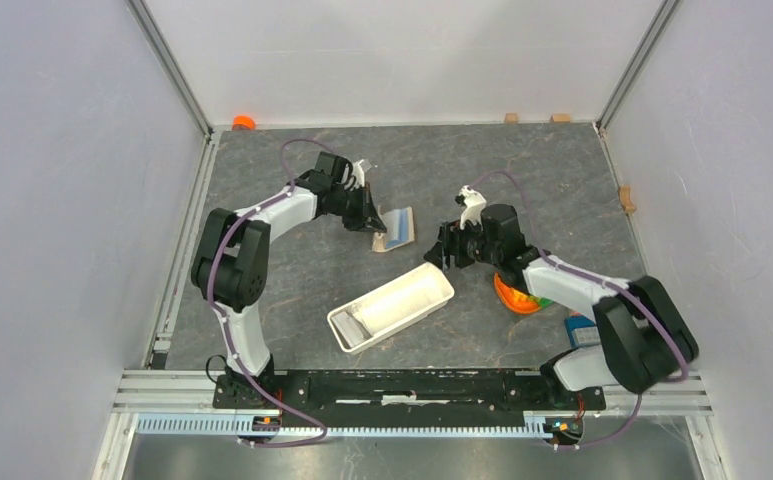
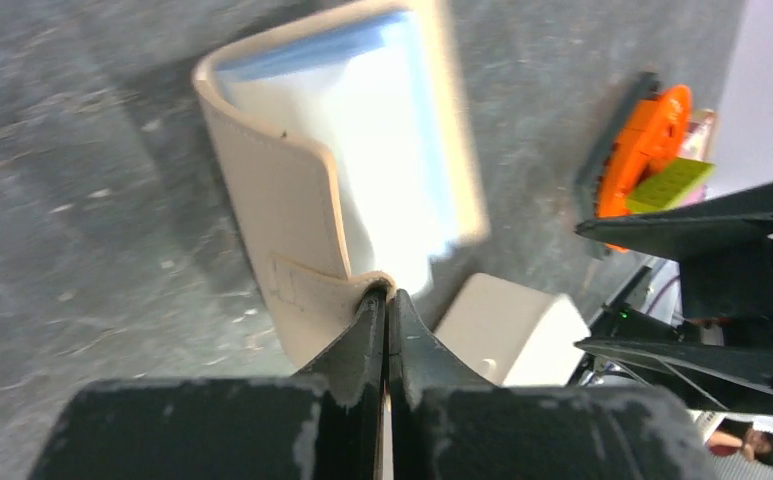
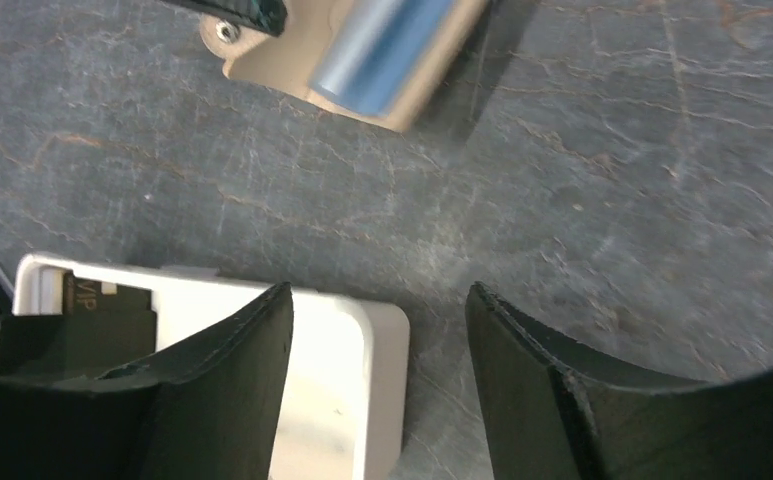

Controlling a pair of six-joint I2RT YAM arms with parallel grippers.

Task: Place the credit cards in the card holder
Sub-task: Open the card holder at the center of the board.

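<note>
From above: the left gripper (image 1: pixel 375 228) is out at mid-table, nipped onto the edge of a beige wallet (image 1: pixel 399 226). The right gripper (image 1: pixel 440 252) hangs just beyond the far end of a long white plastic tray with low walls and rounded corners. It lies slantwise on the grey, marble-veined table (image 1: pixel 522 170). An orange bowl (image 1: pixel 512 297) sits beside the right arm.

Left wrist now: the fingers (image 2: pixel 357 350) are clenched tight on a stitched tab of the beige wallet (image 2: pixel 292 200). It's soft, leathery and folded, with a glossy bluish slab (image 2: pixel 362 150) tucked inside. Could be a card catching the light; I can't say.

Right wrist: jaws spread wide, nothing between them, poised over the tray's rounded end (image 3: pixel 387 335). And there it is, one credit card (image 3: pixel 82 320), flat, matte black with pale lettering, lying inside the tray.

My read: that card still has to go into the wallet. A second isn't plainly visible anywhere, unless it's that slab in the wallet
</note>
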